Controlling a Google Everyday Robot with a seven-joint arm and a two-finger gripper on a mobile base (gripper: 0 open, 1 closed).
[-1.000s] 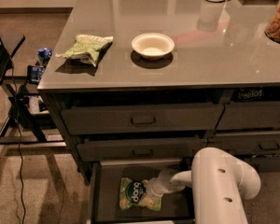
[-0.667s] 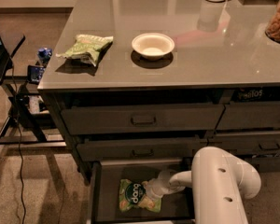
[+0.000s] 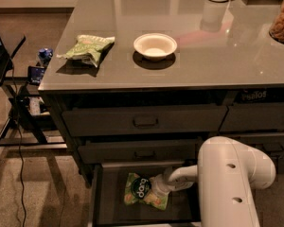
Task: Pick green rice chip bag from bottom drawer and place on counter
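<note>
gripper (image 3: 156, 188) at green rice chip bag (image 3: 138, 189) | in bottom drawer (image 3: 109, 195)

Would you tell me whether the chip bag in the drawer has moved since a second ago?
Yes, slightly: the bag, with the gripper at it, now lies a little nearer the back of the drawer.

I count one glossy light green rice chip bag (image 3: 141, 191) with a dark circle logo, one paler olive-green wrinkly bag (image 3: 87, 48), one round white bowl (image 3: 155, 45), three stacked dark drawers (image 3: 144, 121), and my one gripper (image 3: 157, 187), down in the bottom drawer (image 3: 104, 197)
</note>
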